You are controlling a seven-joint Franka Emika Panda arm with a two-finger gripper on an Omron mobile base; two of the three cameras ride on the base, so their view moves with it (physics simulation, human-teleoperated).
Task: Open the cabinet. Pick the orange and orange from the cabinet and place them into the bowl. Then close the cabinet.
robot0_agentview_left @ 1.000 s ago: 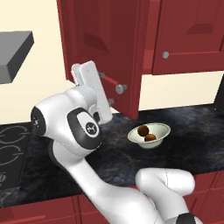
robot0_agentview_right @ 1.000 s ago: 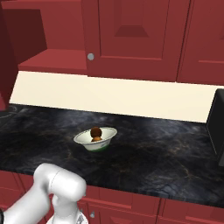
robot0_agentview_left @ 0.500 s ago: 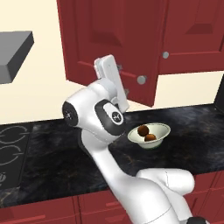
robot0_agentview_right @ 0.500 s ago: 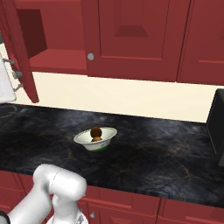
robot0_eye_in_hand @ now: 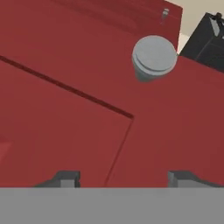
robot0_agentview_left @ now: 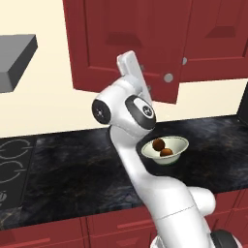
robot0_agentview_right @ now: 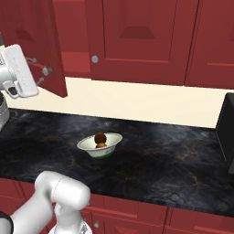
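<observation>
1. The cabinet (robot0_agentview_left: 131, 43) is seen with its left door (robot0_agentview_right: 32, 41) swung partly out from the wall.
2. The end effector (robot0_eye_in_hand: 122, 177) is raised in front of that door, its fingers (robot0_eye_in_hand: 65, 178) spread apart with nothing between them; a grey knob (robot0_eye_in_hand: 154, 57) is seen at about 1 o'clock in the hand view.
3. Both oranges (robot0_agentview_left: 162, 147) are seen lying in the bowl (robot0_agentview_left: 164, 149).
4. The bowl is set on the dark counter (robot0_agentview_right: 160, 160), at about 4 o'clock from the end effector in the right base view.

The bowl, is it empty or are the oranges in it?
Not empty. Both oranges sit inside the bowl on the counter; the left base view shows the two side by side.
</observation>
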